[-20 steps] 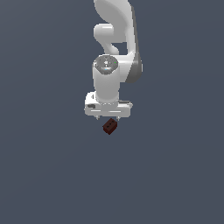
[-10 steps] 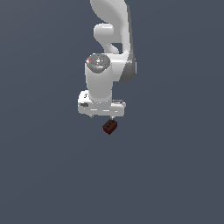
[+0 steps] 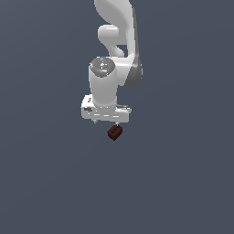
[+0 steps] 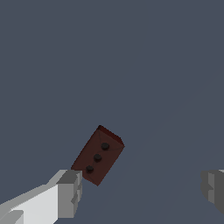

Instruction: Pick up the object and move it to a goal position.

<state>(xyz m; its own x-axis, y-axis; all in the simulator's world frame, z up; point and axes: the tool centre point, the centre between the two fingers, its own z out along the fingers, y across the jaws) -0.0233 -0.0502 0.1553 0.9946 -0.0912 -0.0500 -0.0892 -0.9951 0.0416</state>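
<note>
The object (image 3: 114,132) is a tiny dark red-brown block, seen just below the white hand in the exterior view. In the wrist view the object (image 4: 98,155) shows three dark spots on one face and lies tilted on the grey floor. My gripper (image 4: 140,183) is open, its fingers (image 4: 68,192) spread wide with nothing between them. The block sits beside one finger, outside the gap, and I cannot tell whether they touch. From outside, the gripper (image 3: 109,120) hangs right above the block, slightly toward the exterior view's left.
A plain dark grey floor (image 3: 183,183) fills both views. The white arm (image 3: 114,27) rises from the hand toward the top of the exterior view. Nothing else shows.
The hand and wrist have shifted a little toward the exterior view's left. The block has stayed where it was.
</note>
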